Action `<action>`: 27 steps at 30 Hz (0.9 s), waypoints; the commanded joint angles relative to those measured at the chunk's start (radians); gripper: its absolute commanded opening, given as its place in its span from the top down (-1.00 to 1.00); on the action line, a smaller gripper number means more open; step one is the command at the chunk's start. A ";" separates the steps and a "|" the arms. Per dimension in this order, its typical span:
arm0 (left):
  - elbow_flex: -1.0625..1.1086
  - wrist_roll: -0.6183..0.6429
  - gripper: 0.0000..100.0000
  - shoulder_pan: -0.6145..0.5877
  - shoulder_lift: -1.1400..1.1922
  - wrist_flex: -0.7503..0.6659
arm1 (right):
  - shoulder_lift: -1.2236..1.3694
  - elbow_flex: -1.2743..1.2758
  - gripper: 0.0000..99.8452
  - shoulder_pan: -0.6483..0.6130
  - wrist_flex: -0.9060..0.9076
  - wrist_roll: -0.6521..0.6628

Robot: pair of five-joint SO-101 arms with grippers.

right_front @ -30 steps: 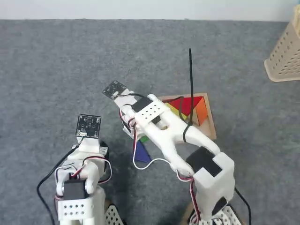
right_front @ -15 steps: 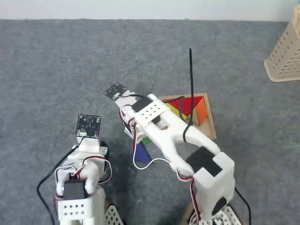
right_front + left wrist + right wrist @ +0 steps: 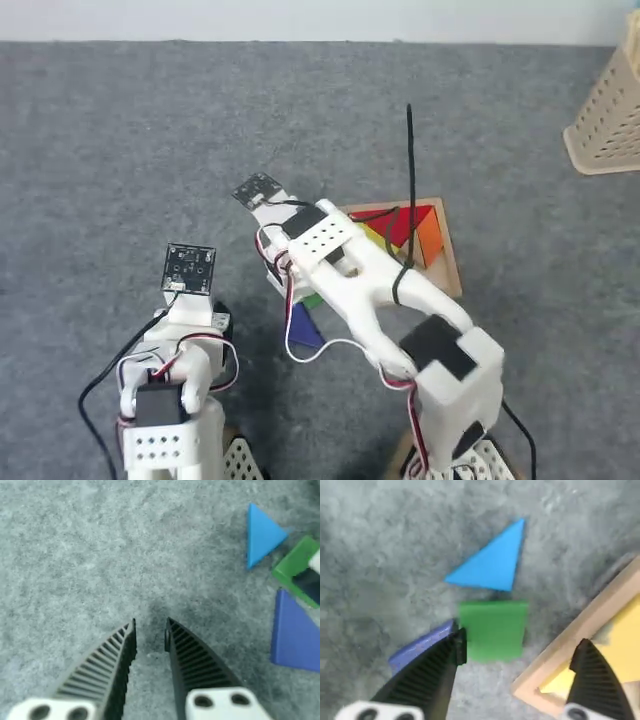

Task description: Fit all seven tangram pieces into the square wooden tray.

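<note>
The square wooden tray holds red, orange and yellow pieces, and the right arm covers part of it. In the right wrist view my right gripper is open just above a green square, one finger on each side of it. A light blue triangle lies just beyond the square, and a dark blue piece lies beside one finger. The tray's corner with a yellow piece is by the other finger. My left gripper hovers over bare carpet, open by a narrow gap and holding nothing.
The left arm stands at the front left, away from the pieces. A dark blue triangle lies on the carpet in front of the right wrist. A perforated beige container stands at the far right edge. Grey carpet stretches to the back and left.
The right arm's wrist has shifted slightly to the right over the loose pieces. The left arm has not moved.
</note>
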 commanded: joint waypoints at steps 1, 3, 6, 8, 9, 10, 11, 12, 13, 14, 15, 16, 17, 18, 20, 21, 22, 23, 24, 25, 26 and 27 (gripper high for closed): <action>-0.008 -0.008 0.82 -0.003 -0.017 0.003 | -0.105 -0.023 0.37 -0.044 0.002 -0.015; -0.008 -0.008 0.82 -0.003 -0.017 0.003 | -0.102 0.025 0.37 -0.059 -0.056 -0.015; -0.008 -0.006 0.82 -0.003 -0.017 0.003 | -0.085 0.069 0.37 -0.062 -0.134 -0.012; -0.008 -0.006 0.82 -0.003 -0.017 0.003 | -0.070 0.066 0.37 -0.053 -0.134 -0.012; -0.008 -0.006 0.82 -0.003 -0.017 0.003 | -0.061 0.066 0.37 -0.044 -0.134 -0.012; -0.008 -0.006 0.82 -0.003 -0.017 0.003 | -0.051 0.066 0.37 -0.035 -0.137 -0.012; -0.008 -0.006 0.82 -0.003 -0.017 0.003 | -0.041 0.066 0.37 -0.027 -0.140 -0.012; -0.008 -0.006 0.82 -0.003 -0.017 0.003 | -0.027 0.066 0.37 -0.018 -0.142 -0.012; -0.008 -0.006 0.82 -0.003 -0.017 0.003 | -0.016 0.064 0.37 -0.012 -0.143 -0.012; -0.008 -0.006 0.82 -0.003 -0.017 0.003 | -0.005 0.064 0.37 -0.007 -0.145 -0.012; -0.008 -0.006 0.82 -0.003 -0.017 0.003 | 0.008 0.060 0.37 -0.007 -0.150 -0.012; -0.008 -0.006 0.82 -0.003 -0.017 0.003 | 0.019 0.055 0.37 -0.004 -0.150 -0.012; -0.008 -0.006 0.82 -0.003 -0.017 0.003 | 0.033 0.048 0.37 -0.002 -0.145 -0.012; -0.008 -0.006 0.82 -0.003 -0.017 0.003 | 0.042 0.041 0.37 -0.002 -0.143 -0.012; -0.008 -0.006 0.82 -0.003 -0.017 0.003 | 0.067 0.023 0.37 -0.002 -0.134 -0.012; -0.008 -0.006 0.82 -0.003 -0.017 0.003 | 0.076 0.015 0.37 -0.002 -0.125 -0.012; -0.008 -0.006 0.82 -0.003 -0.017 0.003 | 0.082 0.005 0.38 -0.002 -0.114 -0.012; -0.008 -0.006 0.82 -0.003 -0.017 0.003 | 0.088 -0.006 0.41 -0.002 -0.102 -0.012; -0.008 -0.006 0.82 -0.003 -0.017 0.003 | 0.094 -0.017 0.46 -0.002 -0.094 -0.012; -0.008 -0.006 0.82 -0.003 -0.017 0.003 | 0.097 -0.021 0.51 -0.002 -0.093 -0.012; -0.008 -0.006 0.82 -0.003 -0.017 0.003 | 0.101 -0.023 0.58 -0.002 -0.093 -0.009; -0.008 -0.006 0.82 -0.003 -0.017 0.003 | 0.101 -0.025 0.63 -0.002 -0.093 -0.009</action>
